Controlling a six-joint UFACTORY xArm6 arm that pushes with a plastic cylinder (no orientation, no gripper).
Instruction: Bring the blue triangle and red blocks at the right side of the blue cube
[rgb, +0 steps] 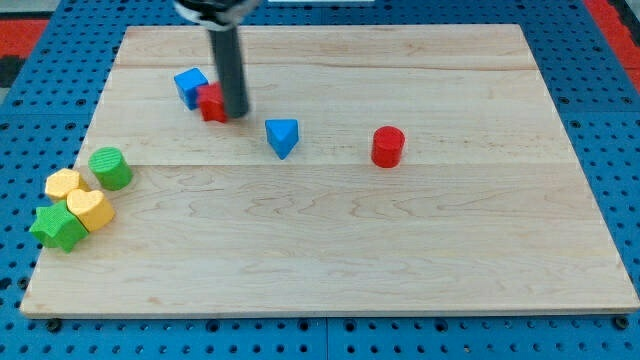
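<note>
In the one camera view, my tip (236, 113) stood on the wooden desk (330, 250) in the upper left part of the board, the dark rod rising from it to the view's top edge. No claw showed anywhere, as the arm ended only in that rod, so nothing could be said about a claw being apart or together.

Touching the tip on the view's left was a small red block (212, 104), partly hidden by the rod, its shape not clear. Just beyond it, further to the view's left and slightly toward the top, sat the blue cube (190, 86), in contact with the red block.

To the view's right of the tip and a little lower lay the blue triangle (283, 137), near but apart from it. Further to the view's right, well apart from the tip, stood the red cylinder (387, 146).

Far to the view's lower left of the tip, near the desk's left edge, a cluster was gathered: a green cylinder (110, 167), a yellow block (64, 184), a yellow heart-shaped block (91, 209) and a green star (58, 228).
</note>
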